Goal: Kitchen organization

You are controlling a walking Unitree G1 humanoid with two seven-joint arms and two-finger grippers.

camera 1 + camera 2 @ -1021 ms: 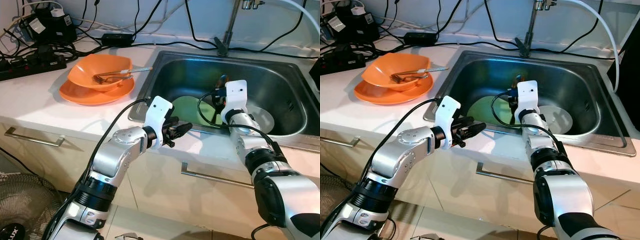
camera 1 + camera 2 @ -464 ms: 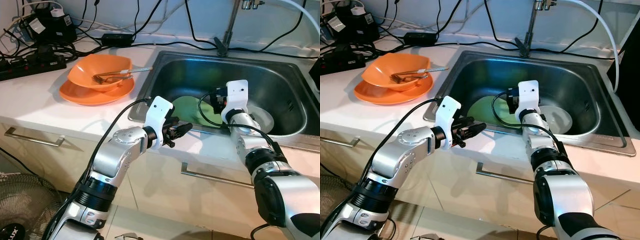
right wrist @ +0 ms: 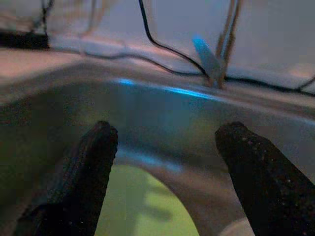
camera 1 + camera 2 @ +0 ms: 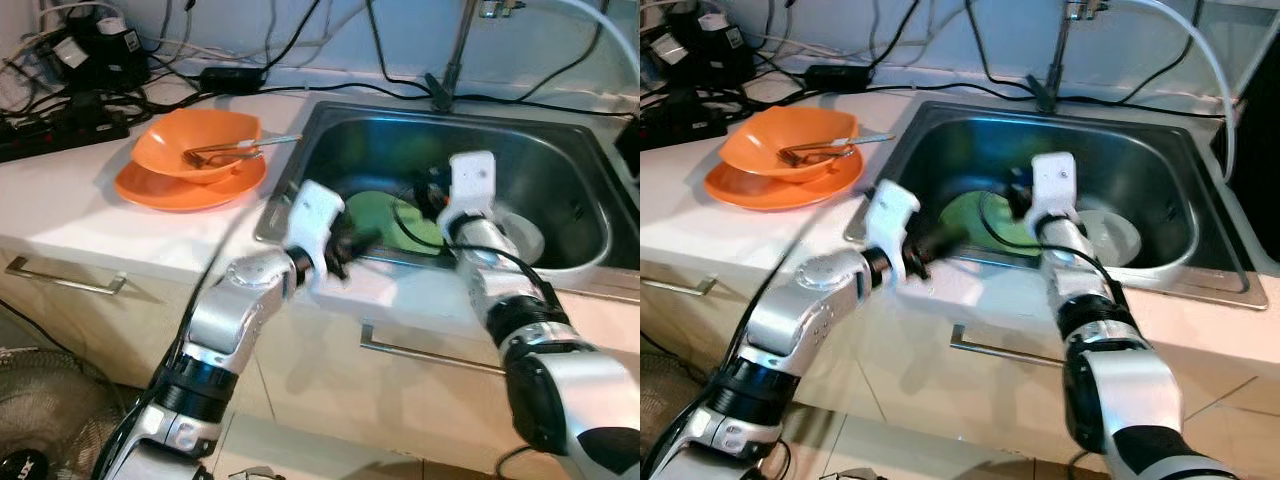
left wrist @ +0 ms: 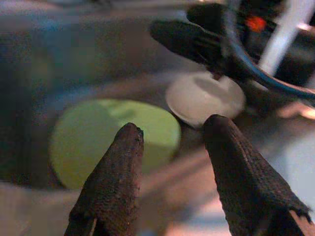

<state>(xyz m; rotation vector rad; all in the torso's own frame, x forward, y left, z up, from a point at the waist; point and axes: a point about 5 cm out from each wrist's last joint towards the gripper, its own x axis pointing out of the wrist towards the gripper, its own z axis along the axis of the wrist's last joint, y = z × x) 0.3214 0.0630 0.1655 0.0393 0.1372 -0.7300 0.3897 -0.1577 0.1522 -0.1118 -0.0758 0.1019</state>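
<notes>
Right gripper (image 3: 162, 162): jaws spread, empty, above the green plate (image 4: 385, 218) in the sink (image 4: 560, 150); lower yours squarely (left gripper (image 5: 172, 162) likewise unclenched).

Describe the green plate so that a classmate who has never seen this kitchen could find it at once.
Start at the steel sink set in the white counter. The green plate lies flat on its floor, near the front wall. Beside it sits a white dish; the green plate alone is lime-coloured and lies on the side nearer the orange dishes.
</notes>
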